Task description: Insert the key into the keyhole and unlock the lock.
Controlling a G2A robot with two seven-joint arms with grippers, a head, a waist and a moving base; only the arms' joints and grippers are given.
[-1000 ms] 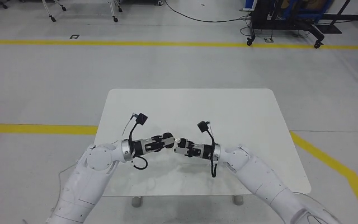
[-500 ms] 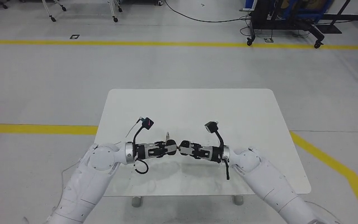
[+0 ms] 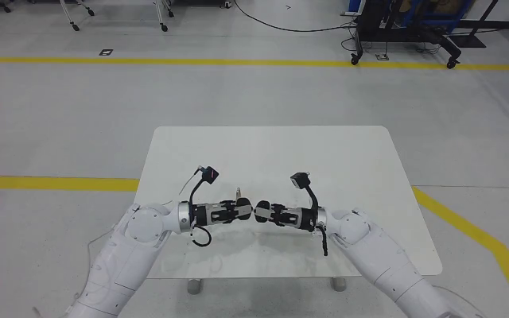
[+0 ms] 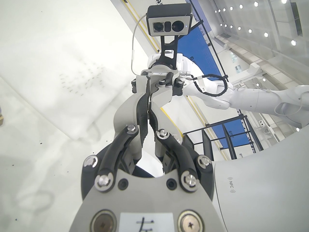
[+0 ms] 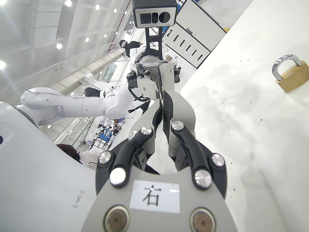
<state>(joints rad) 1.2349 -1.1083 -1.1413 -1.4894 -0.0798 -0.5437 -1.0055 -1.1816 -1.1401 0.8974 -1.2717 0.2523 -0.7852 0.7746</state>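
Observation:
My two grippers meet tip to tip above the front middle of the white table [image 3: 342, 159]. The left gripper [image 3: 249, 210] [image 4: 147, 107] has its black pads pressed together on a thin silver key [image 4: 149, 98]. The right gripper [image 3: 259, 211] [image 5: 162, 105] faces it and is shut on the same key [image 5: 159, 92], of which just a sliver shows between the fingertips. The brass padlock [image 5: 291, 77], with its silver shackle closed, lies on the table just behind the grippers [image 3: 238, 193], untouched by either arm.
The table's back and right side carry nothing else, and faint dark specks dot its surface. Beyond the table is open grey floor with yellow lines [image 3: 238, 61], and a dark equipment frame [image 3: 413, 36] stands at the far back right.
Over the last second both wrists rolled and the joined grippers slid mainly to the right. In the last half second the arms barely moved, but the right gripper closed.

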